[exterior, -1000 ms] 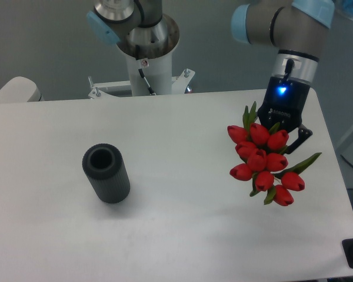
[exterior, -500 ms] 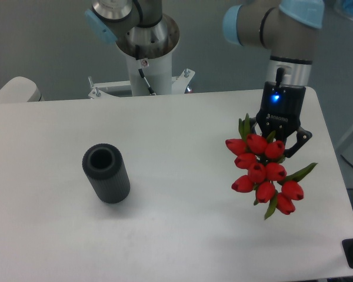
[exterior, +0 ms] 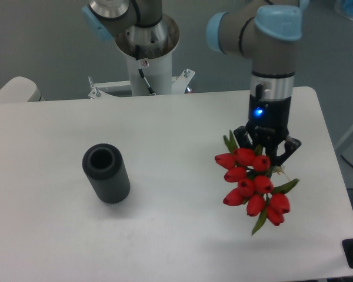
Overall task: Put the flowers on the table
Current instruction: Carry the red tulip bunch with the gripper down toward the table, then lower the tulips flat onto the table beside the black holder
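Observation:
The flowers (exterior: 252,185), a bunch of red tulips with green leaves, hang over the right part of the white table (exterior: 176,135). Their heads point toward the camera and the stems are hidden behind them. My gripper (exterior: 266,154) points down just behind the bunch, its black fingers on either side of the top of it, shut on the flowers. The bunch casts a faint shadow on the tabletop below, and it hangs clear of the surface.
A dark grey ribbed cylinder (exterior: 106,173) stands upright on the left half of the table. The arm's white base column (exterior: 147,59) rises behind the far edge. The table's right edge runs close to the flowers.
The gripper and the flowers have turned, staying in nearly the same place. The cylinder has stayed in place.

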### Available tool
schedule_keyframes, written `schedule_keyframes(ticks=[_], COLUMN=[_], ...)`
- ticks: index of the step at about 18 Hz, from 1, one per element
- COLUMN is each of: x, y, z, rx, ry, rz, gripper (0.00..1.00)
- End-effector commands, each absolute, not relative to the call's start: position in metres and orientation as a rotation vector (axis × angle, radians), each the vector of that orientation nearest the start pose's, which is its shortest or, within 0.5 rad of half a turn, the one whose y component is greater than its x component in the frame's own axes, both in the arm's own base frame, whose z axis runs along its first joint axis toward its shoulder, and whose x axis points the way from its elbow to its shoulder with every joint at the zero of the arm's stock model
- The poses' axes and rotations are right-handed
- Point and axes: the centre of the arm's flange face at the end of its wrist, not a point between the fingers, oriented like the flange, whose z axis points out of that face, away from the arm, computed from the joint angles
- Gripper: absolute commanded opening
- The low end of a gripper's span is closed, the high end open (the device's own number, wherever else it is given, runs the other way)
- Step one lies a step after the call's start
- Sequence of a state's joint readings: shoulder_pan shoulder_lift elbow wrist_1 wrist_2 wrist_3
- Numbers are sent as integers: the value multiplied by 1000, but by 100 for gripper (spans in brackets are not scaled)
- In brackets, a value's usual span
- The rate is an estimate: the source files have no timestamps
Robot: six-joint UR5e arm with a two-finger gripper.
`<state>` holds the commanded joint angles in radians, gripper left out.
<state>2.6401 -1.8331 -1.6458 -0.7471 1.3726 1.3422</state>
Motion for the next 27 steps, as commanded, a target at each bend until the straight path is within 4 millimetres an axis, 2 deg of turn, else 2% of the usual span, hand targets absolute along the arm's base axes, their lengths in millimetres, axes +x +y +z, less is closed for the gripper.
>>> schedule_keyframes(ticks=[3,9,11,15,17,20,22,27], x=[-457,-422,-411,-394,-390,-390,-393,-394], y=[437,463,474,486,487,487,491,497], z=[393,353,345,308,295,260,240,212], rx=[-2762,-2967,-3009,-3141,-3167,-3214,-3248,-3286], ry=[475,653,703,773,746,741,644,656], rz=[563,642,655,618,595,522,488,452], gripper=[28,28,28,28,28,28,28,28])
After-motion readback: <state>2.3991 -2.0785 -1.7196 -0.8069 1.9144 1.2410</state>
